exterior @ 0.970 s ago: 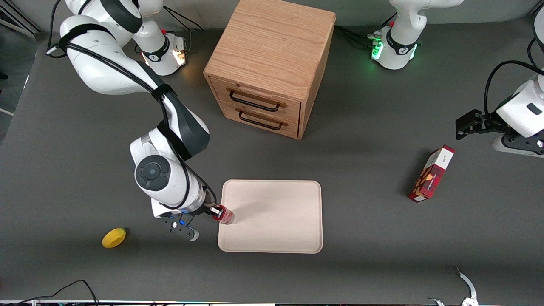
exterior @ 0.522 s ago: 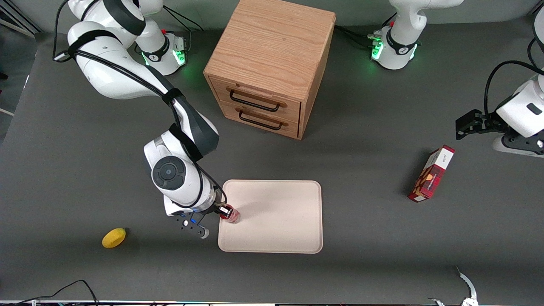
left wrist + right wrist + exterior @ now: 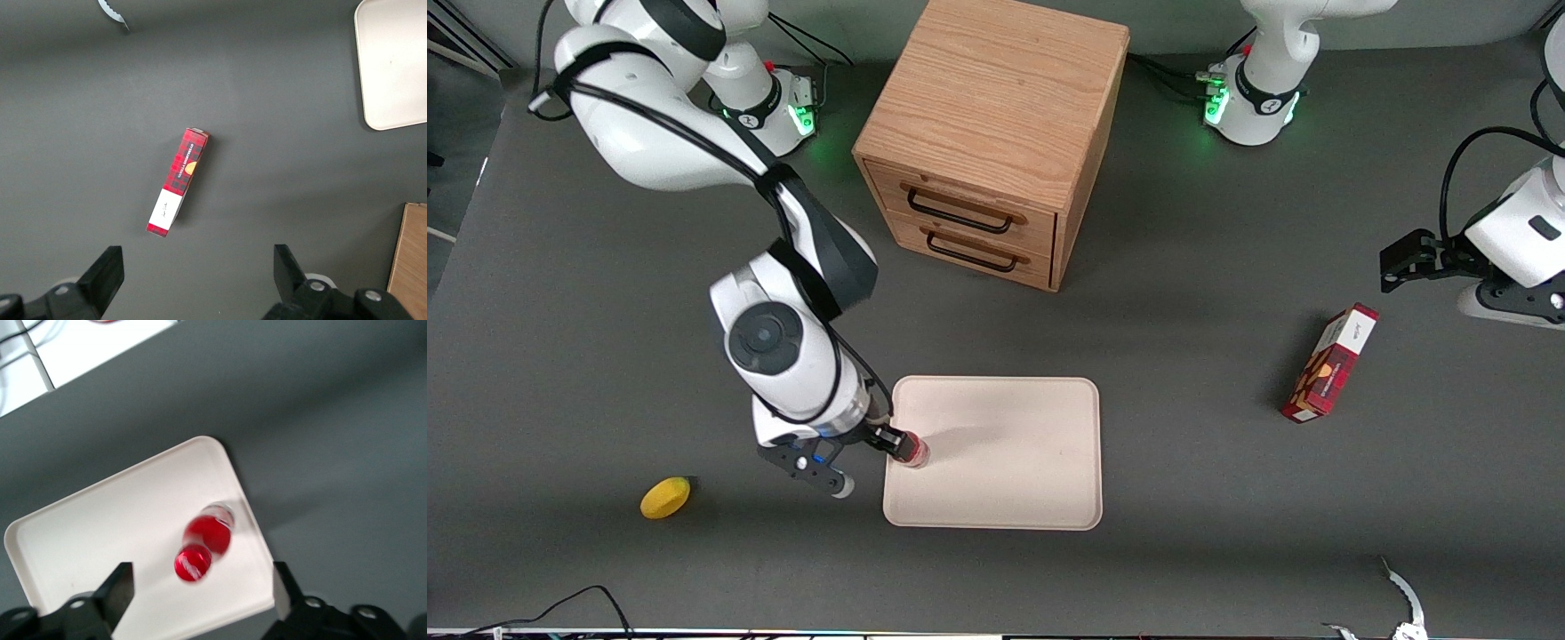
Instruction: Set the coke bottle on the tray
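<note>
gripper (image 3: pixel 200 603) has let go, fingers spread wide but still at the top of the coke bottle (image 3: pixel 203 548), which now stands free on the tray (image 3: pixel 1014 453) near the working-arm edge. placement looks done.

Quick count of what's on the surface (image 3: pixel 1209 498): one coke bottle (image 3: pixel 911 449), one cream tray (image 3: pixel 1005 471), one yellow lemon (image 3: pixel 665 497), one red plaid box (image 3: pixel 1329 363), and one wooden cabinet (image 3: pixel 996 107) with two drawers, so two black handles. One working hand (image 3: pixel 889 440), two fingers.
</note>
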You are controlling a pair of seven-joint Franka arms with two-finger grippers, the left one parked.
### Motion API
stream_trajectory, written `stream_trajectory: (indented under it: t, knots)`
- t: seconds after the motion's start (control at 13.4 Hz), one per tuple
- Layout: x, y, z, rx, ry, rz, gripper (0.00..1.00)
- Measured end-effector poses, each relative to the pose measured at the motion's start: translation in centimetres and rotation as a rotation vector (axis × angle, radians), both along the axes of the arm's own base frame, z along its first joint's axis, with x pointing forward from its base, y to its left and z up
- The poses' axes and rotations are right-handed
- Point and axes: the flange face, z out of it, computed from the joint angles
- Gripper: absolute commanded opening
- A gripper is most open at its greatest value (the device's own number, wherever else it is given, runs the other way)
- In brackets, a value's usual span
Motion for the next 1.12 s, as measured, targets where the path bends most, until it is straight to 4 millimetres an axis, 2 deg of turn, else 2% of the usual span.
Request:
stream_trajectory:
  t: [0.07,0.15,0.3,0.45,0.52,0.6,0.67,0.75,0.82,0.97,1.12]
  knots:
    - [-1.2,-0.8,4.1,-0.034,0.005,0.026,1.00]
    - [-3.0,-1.9,9.0,-0.060,0.009,0.053,1.00]
    - [-7.5,-5.4,19.0,-0.061,0.027,0.132,1.00]
    - [-12.1,-11.4,26.5,-0.052,0.069,0.202,1.00]
    - [-13.8,-15.1,28.7,-0.036,0.084,0.225,1.00]
    - [-15.1,-19.1,29.8,-0.021,0.092,0.244,1.00]
    - [-16.2,-22.6,29.4,-0.014,0.095,0.258,1.00]
    - [-16.9,-24.8,28.1,-0.015,0.088,0.266,1.00]
    - [-17.6,-25.8,26.2,-0.019,0.089,0.268,1.00]
    - [-18.5,-25.7,22.6,-0.024,0.114,0.272,1.00]
    - [-18.6,-25.3,21.8,-0.026,0.112,0.279,1.00]
